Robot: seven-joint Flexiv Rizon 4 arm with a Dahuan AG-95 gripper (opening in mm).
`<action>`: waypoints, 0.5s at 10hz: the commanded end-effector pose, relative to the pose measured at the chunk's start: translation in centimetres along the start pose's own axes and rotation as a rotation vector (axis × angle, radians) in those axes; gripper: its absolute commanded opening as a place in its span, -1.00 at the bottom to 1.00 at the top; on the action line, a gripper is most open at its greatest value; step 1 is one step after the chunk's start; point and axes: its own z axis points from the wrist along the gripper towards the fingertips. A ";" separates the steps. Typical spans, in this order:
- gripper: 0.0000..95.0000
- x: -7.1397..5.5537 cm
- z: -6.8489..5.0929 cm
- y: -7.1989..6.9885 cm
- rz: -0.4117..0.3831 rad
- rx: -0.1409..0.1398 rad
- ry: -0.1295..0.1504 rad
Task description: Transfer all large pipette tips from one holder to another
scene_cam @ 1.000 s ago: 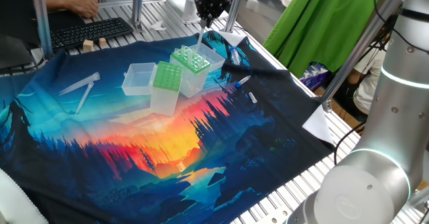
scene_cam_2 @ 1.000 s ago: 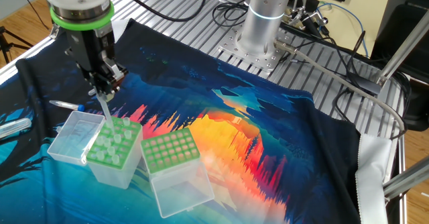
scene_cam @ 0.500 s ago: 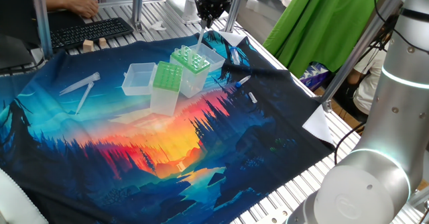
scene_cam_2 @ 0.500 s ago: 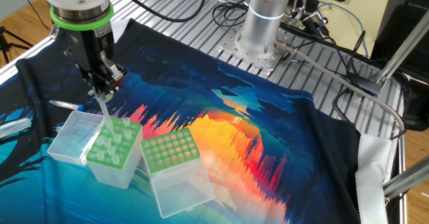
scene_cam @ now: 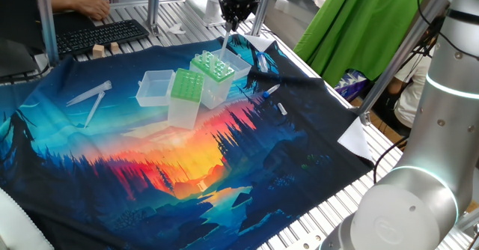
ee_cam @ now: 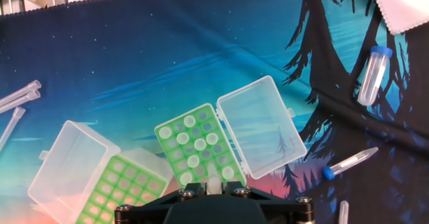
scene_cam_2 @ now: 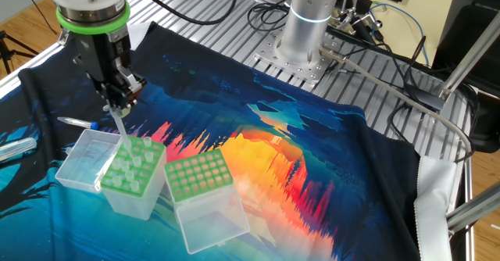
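A slatted aluminium table (scene_cam_2: 234, 26) carries a printed cloth (scene_cam: 224, 168) showing a forest sunset in blue, orange and black; a green drape (scene_cam: 359, 25) hangs behind, and a keyboard (scene_cam: 101, 34) sits at the far edge.

The gripper (scene_cam_2: 117, 105) points straight down with its jaws nearly closed, pinching the top of one large pipette tip (scene_cam_2: 121, 130), a slender clear tapering cone that hangs vertically from the fingers. Its point is over the corner of the light-green holder (scene_cam_2: 134, 167) directly beneath the jaws; whether the point has cleared the hole cannot be told. This box is translucent plastic with a plain pale-green plate, and more tips (ee_cam: 194, 143) show as white round rims seated in its holes. Its clear hinged lid (ee_cam: 261, 127) lies open flat to one side.

Just beside it, touching or nearly so, stands the second holder (scene_cam_2: 199, 175), a translucent box with a darker green gridded plate, its own lid (scene_cam_2: 211, 222) also thrown open.

Farther from the jaws on the cloth lie blue-capped plastic tubes (ee_cam: 372, 73) and loose clear pipettes (scene_cam: 90, 96).
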 end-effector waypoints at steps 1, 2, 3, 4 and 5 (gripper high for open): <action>-1.00 0.2 -0.1 0.0 0.002 -0.001 -0.002; -1.00 0.2 -0.1 0.0 0.003 -0.001 -0.002; -1.00 0.2 -0.1 0.0 0.003 0.000 -0.003; -1.00 0.3 -0.1 0.0 0.006 -0.001 -0.003; -1.00 0.3 -0.1 0.0 0.008 -0.001 -0.003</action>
